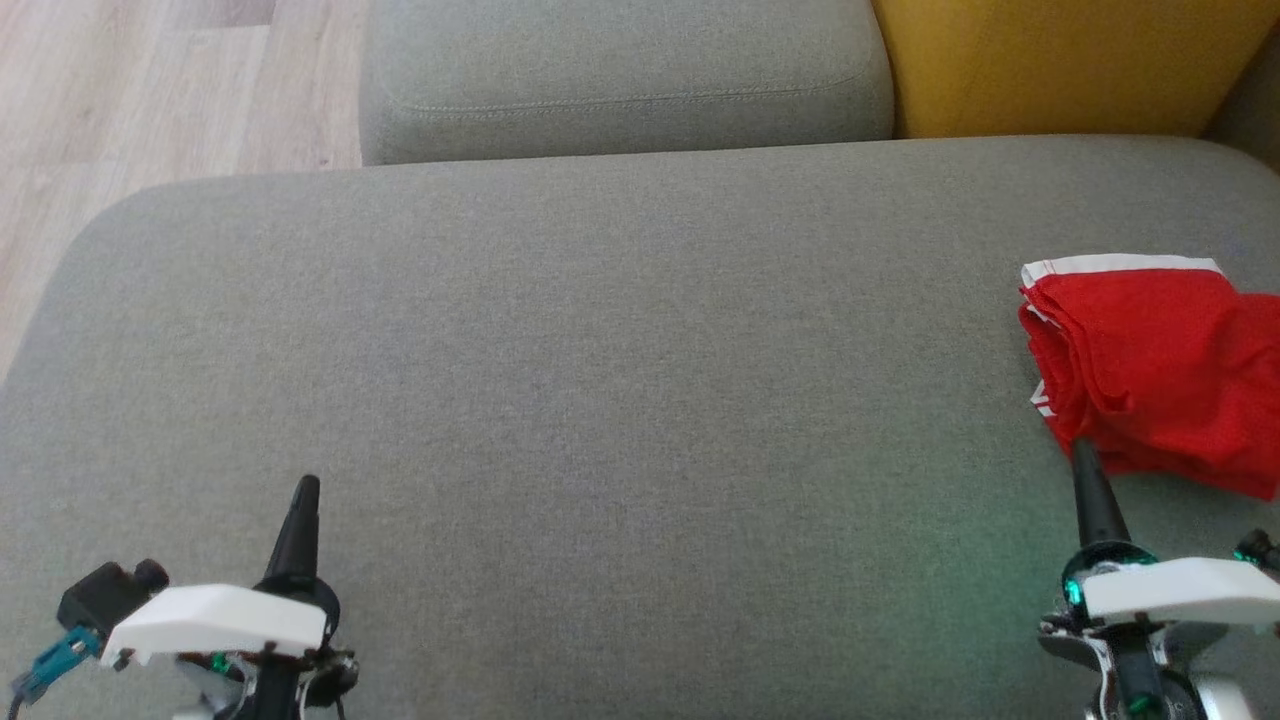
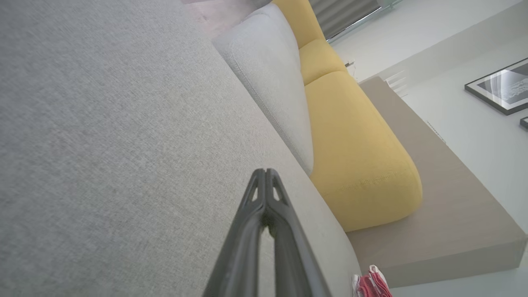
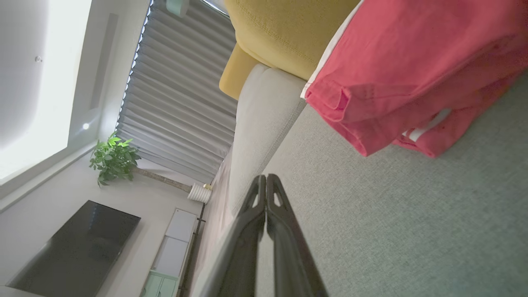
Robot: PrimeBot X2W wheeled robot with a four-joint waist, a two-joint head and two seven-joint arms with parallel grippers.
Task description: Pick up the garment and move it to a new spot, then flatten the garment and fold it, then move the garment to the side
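Two grippers sit low over a grey sofa seat (image 1: 600, 350) in the head view: the left gripper (image 1: 306, 488) at the near left, the right gripper (image 1: 1083, 455) at the near right, each with jaws pressed together and holding nothing. The red garment (image 1: 1160, 370), white-trimmed and lying in stacked layers, sits at the seat's right edge, its near-left corner just beside the right gripper's tip. By the look of it the piece is folded and set aside, putting the task at or near its last step. Any further shift would call for the right jaws to open before closing on the layered edge. The left wrist view shows closed fingers (image 2: 243, 239) over bare upholstery, with a yellow cushion (image 2: 354, 156) beyond and a framed picture (image 2: 501, 86) on the wall. The right wrist view looks past closed fingers (image 3: 288, 239) at the garment's hem close ahead, bare seat fabric between them. A grey back cushion (image 3: 264, 123), window blinds (image 3: 185, 95), a potted plant (image 3: 113, 159) and a dark television (image 3: 78, 243) lie farther off.
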